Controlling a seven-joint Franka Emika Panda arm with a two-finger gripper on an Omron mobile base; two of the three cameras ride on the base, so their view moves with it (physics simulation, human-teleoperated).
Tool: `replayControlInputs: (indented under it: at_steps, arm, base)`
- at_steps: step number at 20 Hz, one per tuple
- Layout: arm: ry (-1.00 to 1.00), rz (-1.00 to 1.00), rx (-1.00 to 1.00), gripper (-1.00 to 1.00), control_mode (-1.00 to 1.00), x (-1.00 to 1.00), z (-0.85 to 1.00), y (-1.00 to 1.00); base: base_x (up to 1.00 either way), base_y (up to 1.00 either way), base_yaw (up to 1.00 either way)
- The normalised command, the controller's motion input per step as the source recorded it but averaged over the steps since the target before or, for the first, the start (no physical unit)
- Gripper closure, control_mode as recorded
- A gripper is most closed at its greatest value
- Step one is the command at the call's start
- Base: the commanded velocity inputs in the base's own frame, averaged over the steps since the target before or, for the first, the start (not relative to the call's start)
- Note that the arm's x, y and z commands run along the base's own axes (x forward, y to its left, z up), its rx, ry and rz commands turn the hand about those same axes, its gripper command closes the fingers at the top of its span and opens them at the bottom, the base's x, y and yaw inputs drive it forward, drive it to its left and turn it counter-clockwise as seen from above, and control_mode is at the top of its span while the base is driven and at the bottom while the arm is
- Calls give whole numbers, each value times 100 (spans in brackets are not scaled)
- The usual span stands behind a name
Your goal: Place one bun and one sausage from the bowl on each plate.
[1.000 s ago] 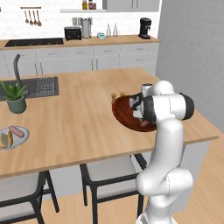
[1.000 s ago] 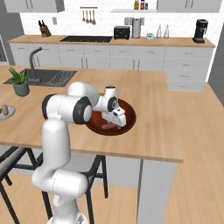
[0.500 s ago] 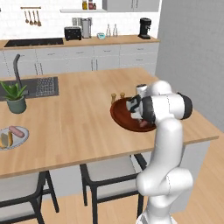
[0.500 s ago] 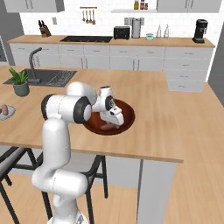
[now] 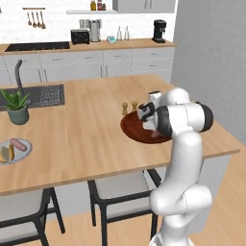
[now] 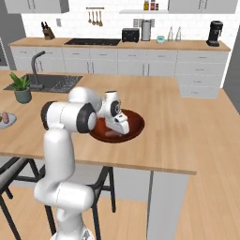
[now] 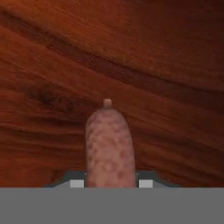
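While the arm bends low over the bowl (image 6: 133, 123) on the bench (image 5: 86, 139), the jaws (image 7: 110, 183) stand either side of a sausage (image 7: 109, 148) lying on the bowl's wooden floor; whether they grip it or only frame it, I cannot tell. At the far left, a plate (image 5: 24, 151) already carries a bun (image 5: 5, 153) and another sausage (image 5: 18, 143), near a potted plant (image 5: 17, 105)

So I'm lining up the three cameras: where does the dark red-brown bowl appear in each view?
Left base view: bowl right of centre, on the island, partly behind the arm.
Right base view: bowl centre, past the arm.
Hand view: its wooden inside spans the picture, behind a sausage.
Shared landmark: the end effector over the bowl.
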Motion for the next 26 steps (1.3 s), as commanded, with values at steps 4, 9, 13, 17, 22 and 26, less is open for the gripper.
replayControlInputs:
  at_steps: [4, 9, 13, 17, 22, 26]
  arm:
    - [-6, -28, 57, 100, -100, -52, 100, -25]
    - [-5, -45, 26, 100, -100, -61, 100, 16]
    - [3, -36, 0, 100, -100, -73, 100, 14]
    - [-7, -25, -24, 100, -100, -78, 94, 59]
    - [-19, -15, -1, 100, -100, -65, 31, 45]
    - [-24, -6, 2, 100, -100, -70, 5, 6]
  base:
    - [0, 0, 0]
    - [0, 0, 0]
    - [0, 0, 0]
    - [0, 0, 0]
    - [0, 0, 0]
    - [0, 0, 0]
